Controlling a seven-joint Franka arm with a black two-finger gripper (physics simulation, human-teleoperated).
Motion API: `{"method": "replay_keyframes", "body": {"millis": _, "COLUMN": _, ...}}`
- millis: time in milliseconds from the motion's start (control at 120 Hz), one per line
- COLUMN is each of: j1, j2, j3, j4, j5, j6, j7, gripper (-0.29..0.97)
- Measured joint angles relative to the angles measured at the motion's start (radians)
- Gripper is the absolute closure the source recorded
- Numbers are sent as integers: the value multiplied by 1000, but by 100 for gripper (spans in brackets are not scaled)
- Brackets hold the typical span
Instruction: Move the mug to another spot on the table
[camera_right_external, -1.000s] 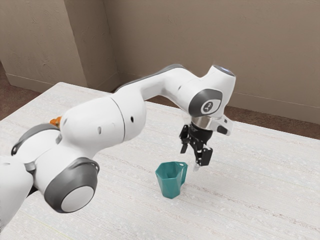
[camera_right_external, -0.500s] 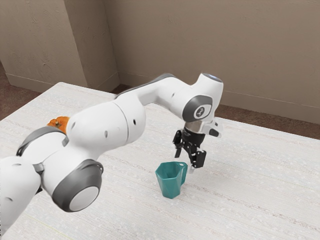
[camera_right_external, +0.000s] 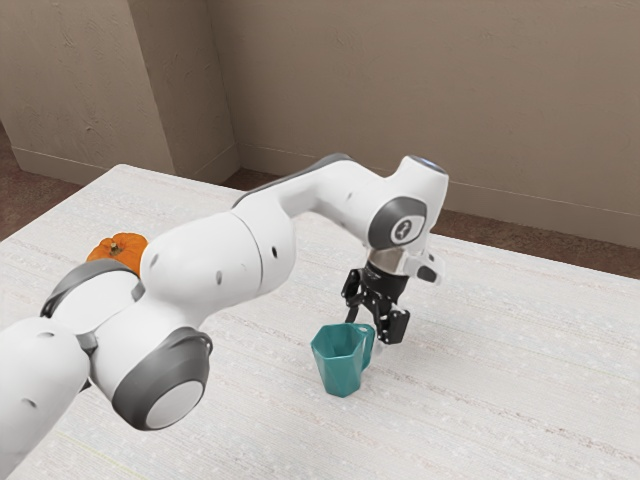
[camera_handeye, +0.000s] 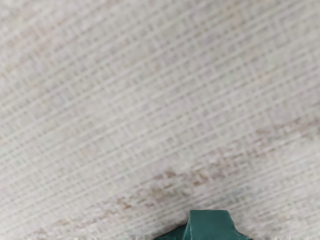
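Observation:
A teal mug (camera_right_external: 341, 357) stands upright on the pale table (camera_right_external: 520, 340), its handle turned toward the exterior view's right. My black gripper (camera_right_external: 372, 327) hangs open just above the handle side of the mug's rim, one finger over the rim and the other over the handle. Nothing is held between the fingers. In the wrist view a teal piece of the mug (camera_handeye: 209, 226) shows right under my hand against the table's woven surface (camera_handeye: 150, 100).
An orange pumpkin-like object (camera_right_external: 117, 247) sits on the table behind my arm's elbow at the exterior view's left. Beige walls and a brown floor lie beyond the table's far edge. Table surface stretches to the mug's right and front.
My gripper has come down and moved slightly toward the exterior view's left, ending close over the mug's rim and handle. The arm shifted, uncovering the orange object. The mug has not moved.

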Motion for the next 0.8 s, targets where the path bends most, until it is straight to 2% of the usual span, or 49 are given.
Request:
{"method": "replay_keyframes", "body": {"millis": 242, "j1": -6, "j2": 0, "j3": 1, "j4": 1, "j5": -25, "j6": -33, "j7": -15, "gripper": 8}}
{"method": "replay_keyframes", "body": {"millis": 800, "j1": -28, "j2": 1, "j3": 14, "j4": 1, "j5": -29, "j6": -78, "j7": -39, "gripper": 29}}
